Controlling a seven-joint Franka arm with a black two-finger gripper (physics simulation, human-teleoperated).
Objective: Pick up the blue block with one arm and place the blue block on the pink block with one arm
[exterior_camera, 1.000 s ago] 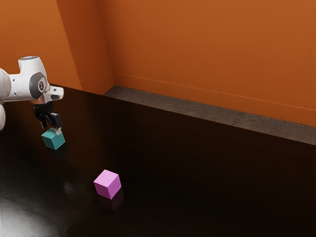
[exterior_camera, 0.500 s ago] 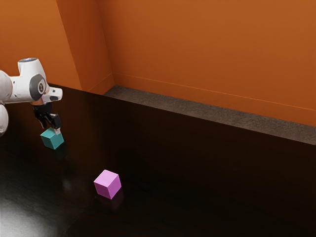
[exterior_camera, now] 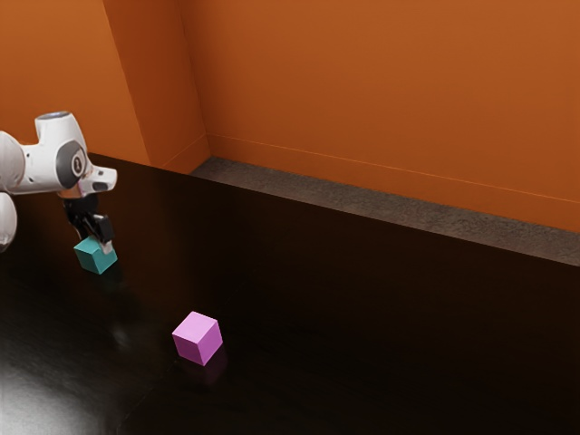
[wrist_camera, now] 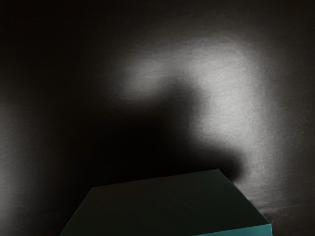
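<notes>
Orange walls (exterior_camera: 362, 82) close off the back of the scene, with a grey strip of floor (exterior_camera: 408, 213) running along their foot. In front of that spreads the glossy black desk (exterior_camera: 362, 299), which takes up most of the exterior view.

The white arm (exterior_camera: 45, 163) comes in at the exterior view's left edge, with its hand pointing down at the desk. The pink block (exterior_camera: 197, 337) sits alone on the desk, towards the front, well apart from the arm and to the exterior view's right of it.

The blue block (exterior_camera: 91, 260), which renders as more of a teal, is at the exterior view's left, right under the hand. It seems to rest on the desk, though the dark gloss makes the contact hard to judge. It is well apart from the pink block and not on it.

The black tool (exterior_camera: 93, 234) is down at the blue block's top, covering part of it. I cannot tell whether the tool is clenched on the block or released.

In the wrist view, the blue block (wrist_camera: 167, 206) looms just under the hand, with a dark shadow on the desk beyond it.
</notes>
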